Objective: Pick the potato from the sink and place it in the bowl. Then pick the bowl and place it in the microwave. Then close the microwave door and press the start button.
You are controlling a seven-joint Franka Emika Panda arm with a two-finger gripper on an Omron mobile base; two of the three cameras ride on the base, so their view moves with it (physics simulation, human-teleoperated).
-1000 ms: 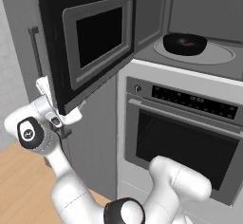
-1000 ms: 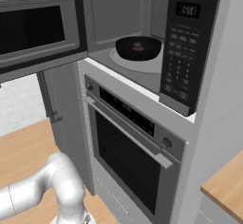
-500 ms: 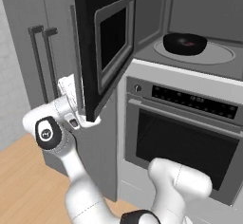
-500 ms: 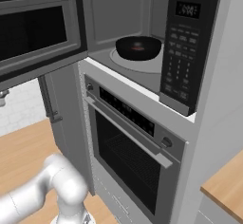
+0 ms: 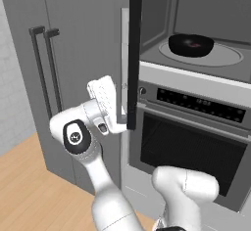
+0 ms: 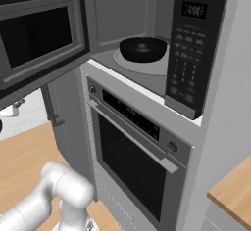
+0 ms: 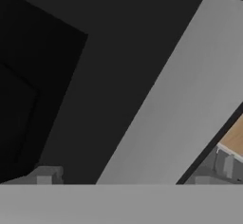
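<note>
The black bowl [image 5: 191, 45] [image 6: 143, 49] rests on the glass turntable inside the microwave [image 5: 196, 24] [image 6: 147, 24]. The reddish potato [image 6: 143, 49] lies in the bowl. The microwave door [image 5: 133, 54] [image 6: 41, 39] stands half open, edge-on in the left base view. My gripper [image 5: 122, 120] [image 7: 123, 180] is pressed up to the door's outer face near its lower edge. Its fingers are open and wide apart, with nothing between them. The hand view looks straight at the dark window and grey frame of the microwave door [image 7: 180, 99]. The button panel [image 6: 188, 63] sits right of the cavity. The sink is out of view.
An oven with a bar handle [image 6: 132, 137] and a dark glass door [image 5: 196, 149] sits under the microwave. A tall grey cabinet with two vertical handles [image 5: 44, 73] stands to the left. Wooden floor [image 5: 24, 186] lies below, and a wooden counter corner [image 6: 235, 186] is at the right.
The microwave door has swung from wide open to about half shut. My hand has moved right along with it, staying against its outer face.
</note>
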